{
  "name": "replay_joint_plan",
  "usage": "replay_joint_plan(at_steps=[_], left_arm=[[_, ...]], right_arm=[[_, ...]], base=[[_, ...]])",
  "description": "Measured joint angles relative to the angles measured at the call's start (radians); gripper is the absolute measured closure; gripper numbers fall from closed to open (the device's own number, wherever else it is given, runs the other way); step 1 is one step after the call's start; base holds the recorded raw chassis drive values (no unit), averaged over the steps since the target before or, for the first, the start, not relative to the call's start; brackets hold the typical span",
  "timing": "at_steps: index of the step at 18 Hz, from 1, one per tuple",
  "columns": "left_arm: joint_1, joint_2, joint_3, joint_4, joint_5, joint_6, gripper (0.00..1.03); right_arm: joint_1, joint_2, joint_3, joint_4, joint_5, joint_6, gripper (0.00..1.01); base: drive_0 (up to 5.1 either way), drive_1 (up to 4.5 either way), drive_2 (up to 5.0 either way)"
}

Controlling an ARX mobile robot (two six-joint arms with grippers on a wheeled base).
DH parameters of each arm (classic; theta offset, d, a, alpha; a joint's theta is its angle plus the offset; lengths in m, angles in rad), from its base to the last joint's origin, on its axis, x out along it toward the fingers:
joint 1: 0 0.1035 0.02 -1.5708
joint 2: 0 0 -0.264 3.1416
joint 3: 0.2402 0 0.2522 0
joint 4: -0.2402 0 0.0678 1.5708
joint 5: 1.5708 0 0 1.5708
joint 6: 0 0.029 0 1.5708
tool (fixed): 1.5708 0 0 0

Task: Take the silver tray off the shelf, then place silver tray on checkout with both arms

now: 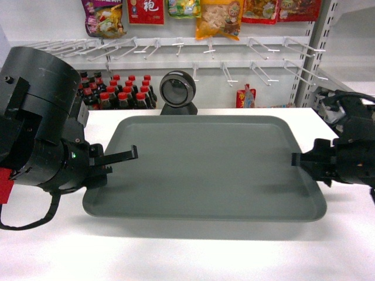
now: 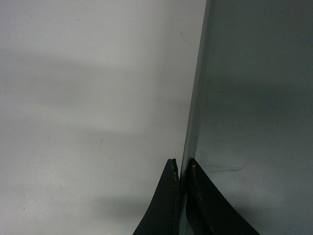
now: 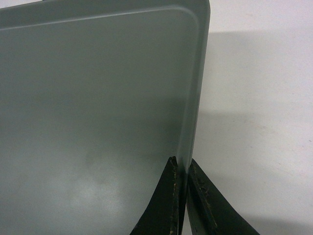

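Note:
The silver tray is a large dull grey-green rectangle spread over the white checkout, casting a wide shadow along its front edge. My left gripper is shut on the tray's left rim. In the left wrist view the gripper pinches the thin rim, with the tray to its right and the checkout to its left. My right gripper is shut on the right rim. The right wrist view shows that gripper clamped on the edge of the tray. A white shelf stands at the back right.
A black round-headed scanner sits just behind the tray's far edge. Behind the counter are red-capped dark bottles, white peg hooks and hanging snack packets. Bare countertop lies to the tray's right.

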Motion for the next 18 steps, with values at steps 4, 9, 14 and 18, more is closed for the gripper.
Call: replay_joint_plan(at_steps=[4, 9, 14, 18], left_arm=[[-0.008, 0.093, 0.034, -0.048, -0.016, -0.001, 1.0], [-0.037, 0.08, 0.032, -0.127, -0.095, -0.058, 0.66], [-0.059, -0.237, -0.131, 0.446, -0.11, 0.097, 0.45], [0.051, -0.335, -0.551, 0.99, 0.017, 0.346, 0.92]], right_arm=[[0.009, 0.103, 0.067, -0.035, 0.027, -0.014, 0.98], [0.007, 0.079, 0.021, -0.017, 0.11, -0.084, 0.63], [-0.005, 0.008, -0.172, 0.528, 0.334, -0.109, 0.57], [-0.026, -0.248, -0.505, 0.753, 0.351, -0.13, 0.99]], base=[[0.0, 0.0, 0.0], [0.0, 0.0, 0.0], [0.0, 0.0, 0.0], [0.0, 0.0, 0.0]])
